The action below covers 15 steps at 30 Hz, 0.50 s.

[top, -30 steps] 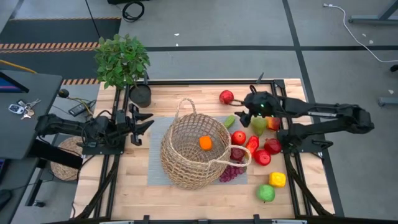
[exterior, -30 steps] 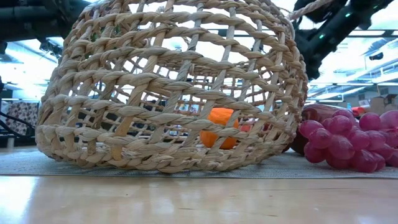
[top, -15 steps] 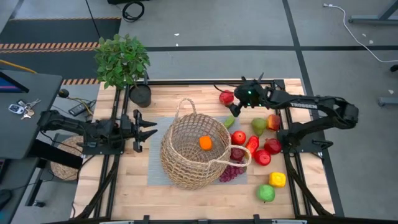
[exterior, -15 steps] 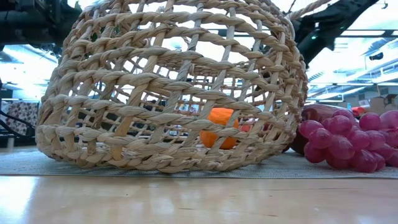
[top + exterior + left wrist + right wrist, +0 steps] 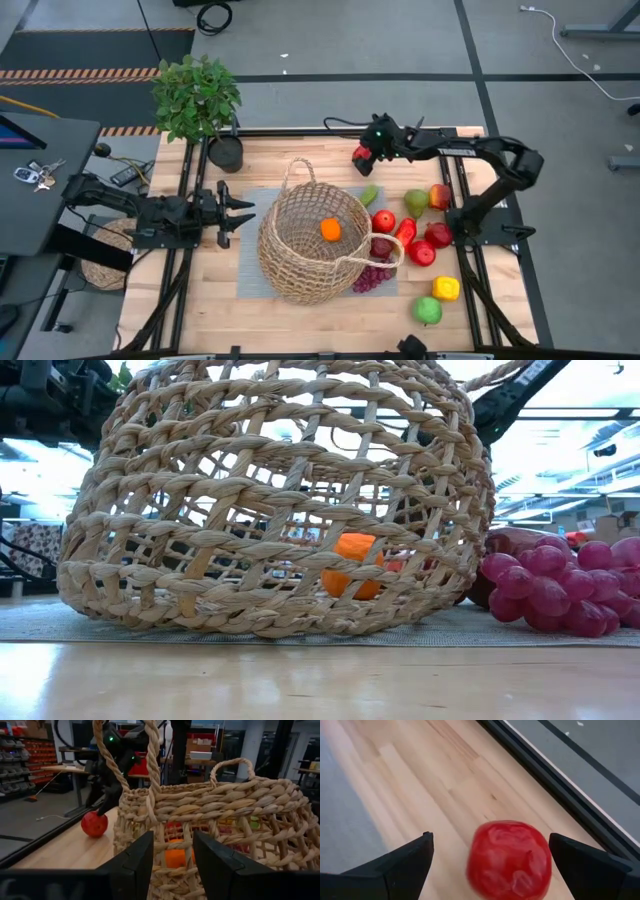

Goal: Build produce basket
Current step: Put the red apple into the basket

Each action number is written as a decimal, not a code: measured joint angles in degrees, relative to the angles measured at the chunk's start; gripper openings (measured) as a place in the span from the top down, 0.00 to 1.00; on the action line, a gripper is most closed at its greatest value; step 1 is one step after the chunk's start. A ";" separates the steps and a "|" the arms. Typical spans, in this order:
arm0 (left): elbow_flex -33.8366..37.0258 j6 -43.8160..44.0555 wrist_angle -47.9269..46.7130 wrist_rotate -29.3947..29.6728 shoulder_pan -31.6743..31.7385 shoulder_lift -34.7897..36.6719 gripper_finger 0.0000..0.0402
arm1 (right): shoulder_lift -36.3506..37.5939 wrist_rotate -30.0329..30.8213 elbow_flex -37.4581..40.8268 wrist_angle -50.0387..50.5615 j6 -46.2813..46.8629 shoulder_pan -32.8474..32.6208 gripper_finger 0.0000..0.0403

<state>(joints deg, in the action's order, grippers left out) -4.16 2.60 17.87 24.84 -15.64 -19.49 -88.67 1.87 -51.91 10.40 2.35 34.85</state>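
The round wicker basket [image 5: 312, 245] stands on a grey mat [image 5: 250, 265] mid-table, with an orange [image 5: 330, 229] inside it. More produce lies to its right: red apples [image 5: 438, 235], a red pepper [image 5: 405, 232], green and yellow pieces [image 5: 428, 310] and purple grapes [image 5: 372, 277]. One red apple [image 5: 509, 860] lies alone on the wood near the far edge. My right gripper [image 5: 490, 845] hangs open just above it, slanting down, a finger on either side and not touching. My left gripper [image 5: 172, 860] is open and level, just left of the basket [image 5: 210, 820], holding nothing.
A potted plant [image 5: 197, 95] in a black pot [image 5: 226, 152] stands at the far left corner. The table's dark frame rail [image 5: 570, 790] runs right behind the lone red apple. There is bare wood along the near edge [image 5: 300, 320].
My right gripper has swung from above the fruit group on the right toward the table's far edge and leftward, coming down over the lone red apple. My left gripper has tipped down slightly beside the basket. Basket and fruit have not moved.
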 joint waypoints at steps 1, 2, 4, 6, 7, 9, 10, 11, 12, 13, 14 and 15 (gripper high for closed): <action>0.00 -0.13 0.03 0.00 0.00 0.02 0.64 | -0.58 0.00 -0.20 -0.15 -0.24 0.32 0.01; 0.00 -0.20 0.09 0.00 0.00 0.02 0.64 | -1.20 0.00 -0.36 -0.59 -0.62 0.64 0.01; 0.00 -0.21 0.03 0.00 0.02 0.02 0.65 | -2.38 -0.03 -0.48 -1.57 -1.05 1.27 0.01; 0.00 -0.25 0.07 0.00 0.02 0.02 0.65 | -3.76 -0.36 -0.49 -1.86 -1.08 1.83 0.01; 0.00 -0.22 0.07 0.00 0.02 0.02 0.65 | -4.46 -0.55 -0.49 -1.82 -1.12 2.03 0.01; 0.00 -0.25 0.07 0.00 0.02 0.02 0.65 | -5.74 -0.55 -0.48 -1.84 -1.34 2.25 0.01; 0.00 -0.25 0.07 0.00 0.02 0.02 0.64 | -6.32 -0.57 -0.49 -1.82 -1.41 2.25 0.01; 0.00 -0.25 0.07 0.00 0.02 0.02 0.64 | -6.92 -0.62 -0.47 -1.83 -1.46 2.21 0.01; 0.00 -0.25 0.07 0.00 0.02 0.02 0.63 | -7.47 -0.66 -0.47 -1.76 -1.48 2.19 0.01; 0.00 -0.25 0.07 0.00 0.02 0.02 0.63 | -7.92 -0.65 -0.47 -1.74 -1.48 2.19 0.01; 0.00 -0.25 0.07 0.00 0.02 0.02 0.63 | -8.31 -0.64 -0.47 -1.75 -1.48 2.20 0.01; 0.00 -0.26 0.07 0.00 0.02 0.02 0.63 | -8.64 -0.61 -0.47 -1.81 -1.40 2.21 0.01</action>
<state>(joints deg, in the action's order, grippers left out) -4.16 2.34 17.93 24.84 -15.62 -19.46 -97.31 1.26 -52.38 8.59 0.94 37.06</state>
